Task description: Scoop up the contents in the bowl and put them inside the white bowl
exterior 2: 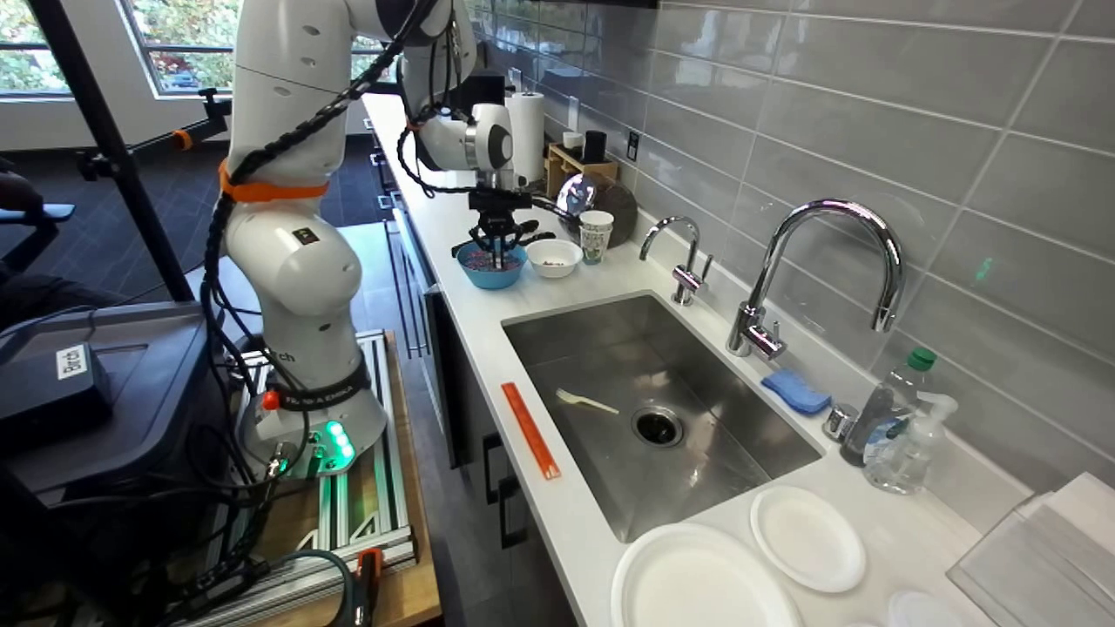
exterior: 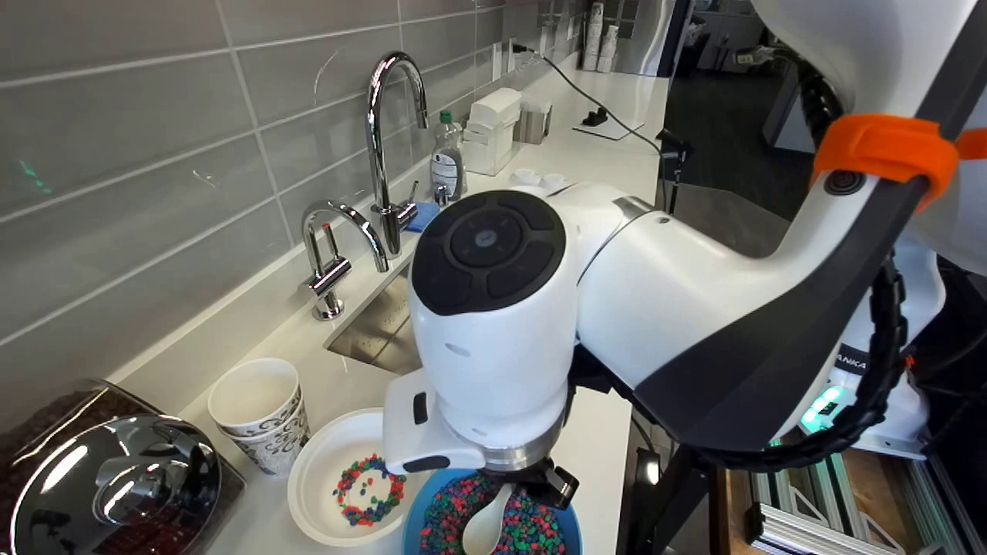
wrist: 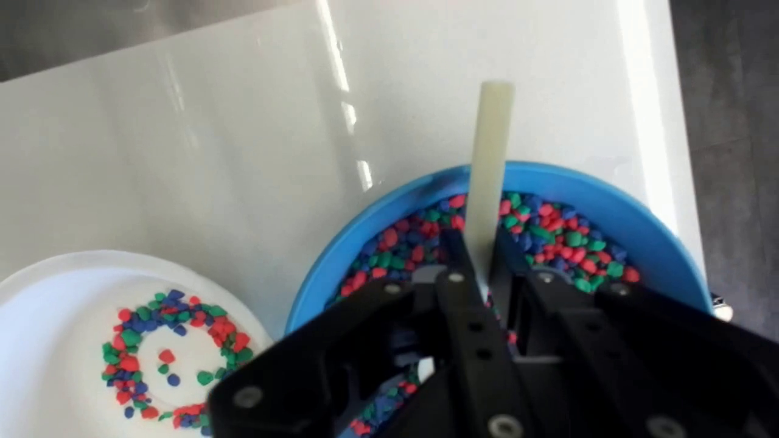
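Observation:
The blue bowl (exterior: 414, 515) (exterior 2: 490, 279) (wrist: 310, 286) holds a heap of small red, green and blue contents (exterior: 536, 528) (wrist: 572, 243). My gripper (exterior 2: 498, 252) (wrist: 478, 258) is over the blue bowl, shut on the handle of a white spoon (wrist: 490, 134). The scoop of the white spoon (exterior: 484, 532) rests on or just above the heap; whether it touches cannot be told. The white bowl (exterior: 308, 462) (exterior 2: 555, 266) (wrist: 115, 261) stands beside the blue bowl, with a ring of the same bits on its bottom. The fingers hide part of the heap in the wrist view.
Patterned white cups (exterior: 262, 432) (exterior 2: 597, 235) stand behind the white bowl, near a shiny metal lid (exterior: 116, 486). A sink (exterior 2: 610, 348) with two taps (exterior 2: 766, 287) lies further along the counter. The counter edge (wrist: 675, 152) runs close to the blue bowl.

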You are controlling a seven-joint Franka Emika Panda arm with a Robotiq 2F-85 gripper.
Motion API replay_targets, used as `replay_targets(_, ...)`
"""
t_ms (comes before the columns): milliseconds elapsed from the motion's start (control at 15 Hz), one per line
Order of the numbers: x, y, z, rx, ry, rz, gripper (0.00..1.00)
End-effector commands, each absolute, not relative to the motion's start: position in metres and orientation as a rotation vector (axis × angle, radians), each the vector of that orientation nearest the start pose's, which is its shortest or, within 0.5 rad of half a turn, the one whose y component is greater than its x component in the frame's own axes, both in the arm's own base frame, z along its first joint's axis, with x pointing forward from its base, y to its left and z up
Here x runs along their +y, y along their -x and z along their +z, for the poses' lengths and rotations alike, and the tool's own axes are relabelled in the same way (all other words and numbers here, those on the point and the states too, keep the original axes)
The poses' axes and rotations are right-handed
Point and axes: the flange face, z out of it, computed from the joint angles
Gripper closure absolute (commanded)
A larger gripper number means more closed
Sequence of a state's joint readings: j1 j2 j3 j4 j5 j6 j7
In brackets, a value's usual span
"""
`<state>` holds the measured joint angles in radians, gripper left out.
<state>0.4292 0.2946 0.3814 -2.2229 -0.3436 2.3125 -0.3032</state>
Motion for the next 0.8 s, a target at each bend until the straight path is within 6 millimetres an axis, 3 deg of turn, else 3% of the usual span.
replay_targets(0, 0.375, -0.354, 0.258, -2.099, 2.64, 0.34, 0.97)
replay_targets(467, 0.372, -0.346, 0.3, -2.092, 2.768, 0.564, 0.97)
replay_targets(733, 0.375, -0.351, 0.306, -2.1, 2.769, 0.674, 0.97)
